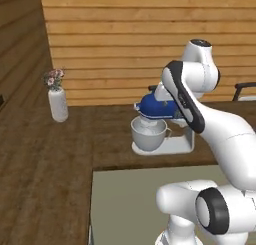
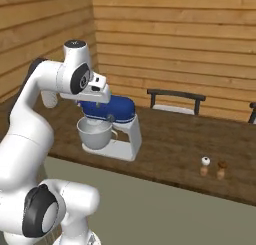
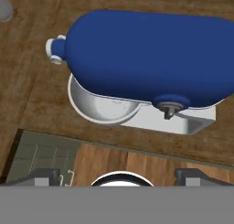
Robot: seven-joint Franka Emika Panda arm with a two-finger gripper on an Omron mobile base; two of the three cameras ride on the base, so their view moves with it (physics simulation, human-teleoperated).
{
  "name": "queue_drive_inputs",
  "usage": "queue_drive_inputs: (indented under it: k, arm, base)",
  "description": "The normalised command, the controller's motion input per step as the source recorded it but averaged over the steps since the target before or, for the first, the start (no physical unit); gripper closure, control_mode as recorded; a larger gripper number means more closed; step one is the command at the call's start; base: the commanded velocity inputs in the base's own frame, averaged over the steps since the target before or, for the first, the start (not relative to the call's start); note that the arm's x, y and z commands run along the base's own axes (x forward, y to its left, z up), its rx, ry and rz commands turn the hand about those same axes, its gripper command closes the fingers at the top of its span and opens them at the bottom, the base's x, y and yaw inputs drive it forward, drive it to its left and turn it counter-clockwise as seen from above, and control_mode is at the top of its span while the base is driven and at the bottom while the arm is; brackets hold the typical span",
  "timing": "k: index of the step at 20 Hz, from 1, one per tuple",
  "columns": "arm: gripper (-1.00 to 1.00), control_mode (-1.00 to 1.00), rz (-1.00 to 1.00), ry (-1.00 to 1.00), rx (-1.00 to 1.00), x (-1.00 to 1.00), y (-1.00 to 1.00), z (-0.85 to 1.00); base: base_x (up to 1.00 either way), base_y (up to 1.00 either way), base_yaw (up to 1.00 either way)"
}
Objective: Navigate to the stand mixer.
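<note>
The stand mixer (image 1: 154, 107) stands on the dark wooden counter (image 1: 75, 139), with a glossy blue head, a light grey base and a silver bowl (image 1: 148, 134) under the head. In the right base view the stand mixer (image 2: 114, 110) sits just beyond my hand. From above, the hand view looks down on the stand mixer (image 3: 151, 54) with its bowl (image 3: 103, 106) peeking out below the head. My gripper (image 3: 119, 176) hovers above it, open, its fingertips (image 3: 43, 175) wide apart with nothing between them.
A white vase with pink flowers (image 1: 57, 101) stands at the counter's left. Two small shakers (image 2: 212, 168) sit to the mixer's right. A dark chair (image 2: 175, 100) is behind the counter against the plank wall. A flat grey surface (image 1: 125, 199) lies in front of the counter.
</note>
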Motion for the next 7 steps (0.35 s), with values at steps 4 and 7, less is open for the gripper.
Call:
queue_drive_inputs:
  k: [4, 7]
  arm:
    - [-1.00, 1.00, 0.00, 0.00, 0.00, 0.00, 0.00, 0.00]
    - [-1.00, 1.00, 0.00, 0.00, 0.00, 0.00, 0.00, 0.00]
  base:
    - [0.27, 0.00, -0.10]
    - [0.20, 0.00, -0.07]
